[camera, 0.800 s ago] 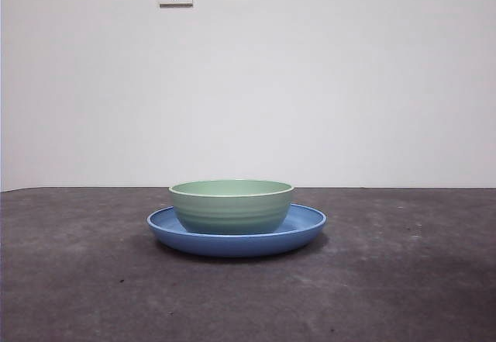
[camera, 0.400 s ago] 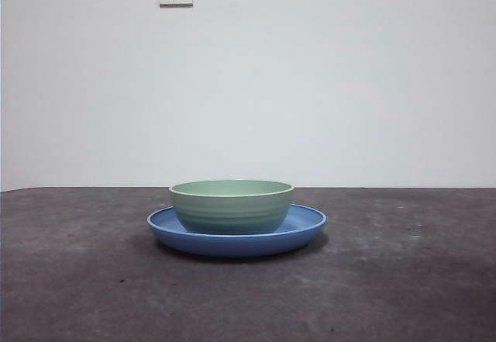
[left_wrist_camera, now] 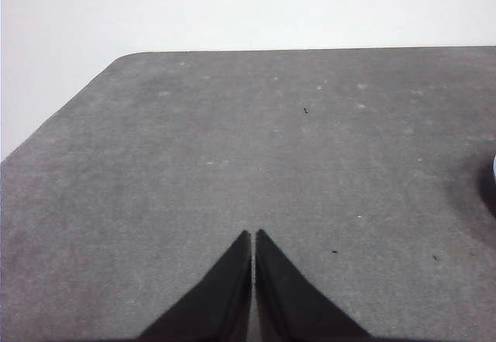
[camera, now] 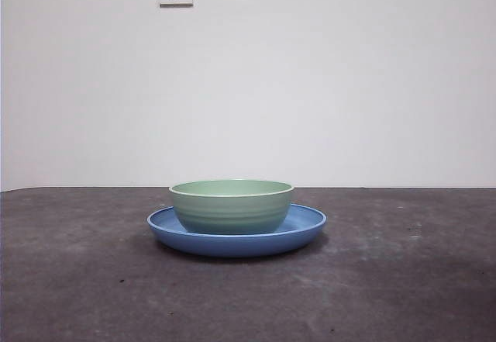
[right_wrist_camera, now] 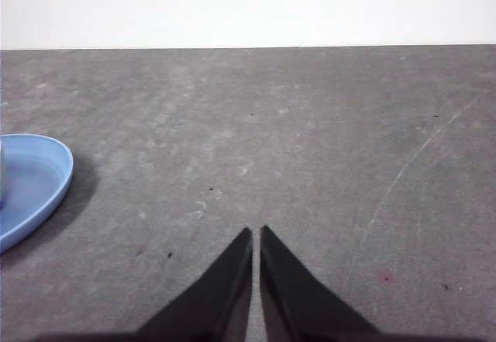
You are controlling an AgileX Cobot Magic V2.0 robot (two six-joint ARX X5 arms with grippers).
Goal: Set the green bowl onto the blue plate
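A plain white wall backs the dark grey table. Over the last second nothing has shifted: the bowl sits upright in the plate, so the task looks done. The left gripper and the right gripper wait well clear, jaws pressed together, grasping nothing.

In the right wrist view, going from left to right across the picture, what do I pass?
blue plate at the left edge → bare grey table → right gripper, jaws shut, near the middle → more bare table.
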